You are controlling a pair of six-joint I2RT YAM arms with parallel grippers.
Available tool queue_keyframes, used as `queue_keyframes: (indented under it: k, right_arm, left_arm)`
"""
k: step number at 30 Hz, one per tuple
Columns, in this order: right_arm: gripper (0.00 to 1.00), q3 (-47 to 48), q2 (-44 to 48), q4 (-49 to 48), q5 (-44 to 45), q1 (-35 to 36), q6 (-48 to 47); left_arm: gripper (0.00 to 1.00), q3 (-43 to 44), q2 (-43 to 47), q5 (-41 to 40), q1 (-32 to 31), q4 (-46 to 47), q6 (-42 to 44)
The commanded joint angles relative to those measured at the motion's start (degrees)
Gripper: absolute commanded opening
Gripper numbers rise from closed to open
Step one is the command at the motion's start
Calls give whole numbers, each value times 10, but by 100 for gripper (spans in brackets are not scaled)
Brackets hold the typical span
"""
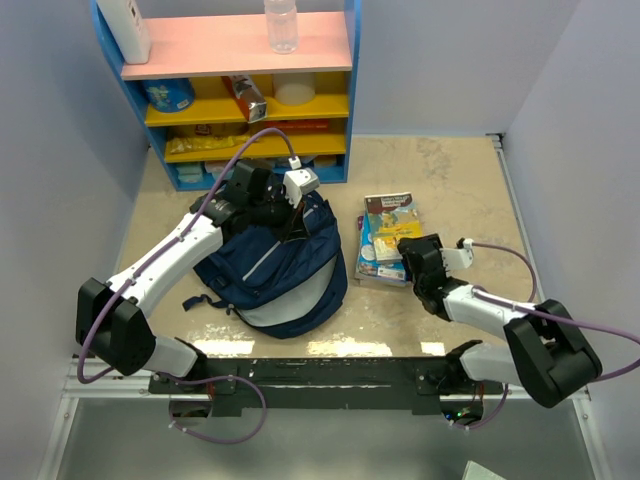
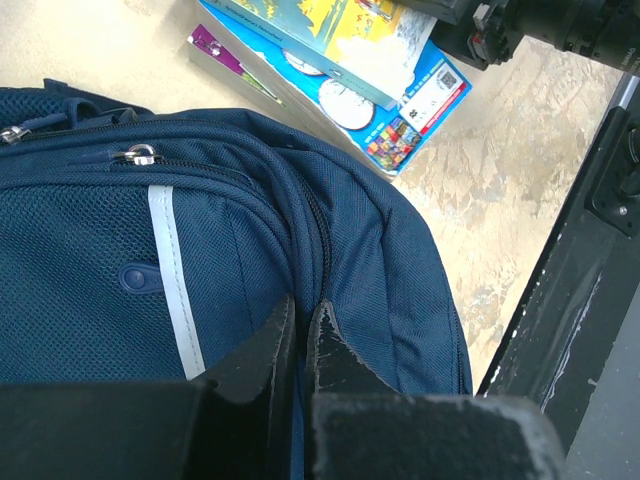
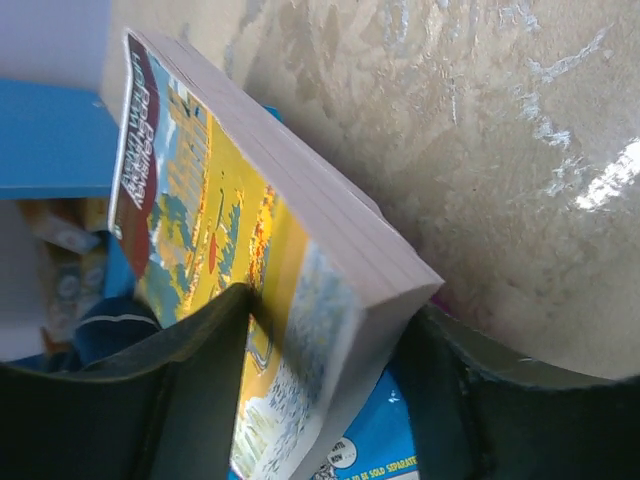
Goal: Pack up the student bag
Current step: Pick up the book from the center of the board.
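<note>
While the backpack lies flat on the table, its top end points away from the arms toward the shelf standing just behind it. The left gripper is down on the backpack's upper right part. In the left wrist view its fingers are drawn narrow, almost together, pinching a raised ridge of blue fabric beside a zip seam of the backpack. A light-grey stripe runs down the fabric just left of that pinch.

A small stack of books lies near the backpack's right side, apart from it. The right gripper sits at the stack's near end, its jaws closing across the thickness of the top book, one finger by the yellow cover, the other by the underside. A blue book lies beneath.
</note>
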State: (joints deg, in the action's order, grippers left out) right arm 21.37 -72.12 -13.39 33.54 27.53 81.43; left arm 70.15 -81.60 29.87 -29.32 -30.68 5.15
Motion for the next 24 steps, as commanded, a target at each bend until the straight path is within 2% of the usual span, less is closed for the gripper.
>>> queue_keyframes:
  k: [1,2,3,4,5,13,17,24]
  right_arm:
    - [48,-36,12,-28,-24,5,-11]
    - [32,-40,17,-36,-23,5,-17]
    - [25,-47,22,-43,-21,5,-25]
    - [12,-51,37,-43,-16,6,-27]
    - [8,-54,47,-41,-13,5,-30]
    - [0,-37,215,42,8,5,-102]
    - [0,-9,287,68,-81,5,-124]
    - [0,1,414,155,-187,13,-109]
  left_arm:
    - [0,4,22,-18,15,35,19]
    - [0,4,22,-18,15,35,19]
    - [0,4,22,-18,15,36,19]
    - [0,3,22,-17,15,36,20]
    - [0,3,22,-17,15,36,19]
    - [0,8,18,-16,15,36,18]
    - [0,13,17,-24,15,37,17]
    - [0,32,12,-39,15,32,24]
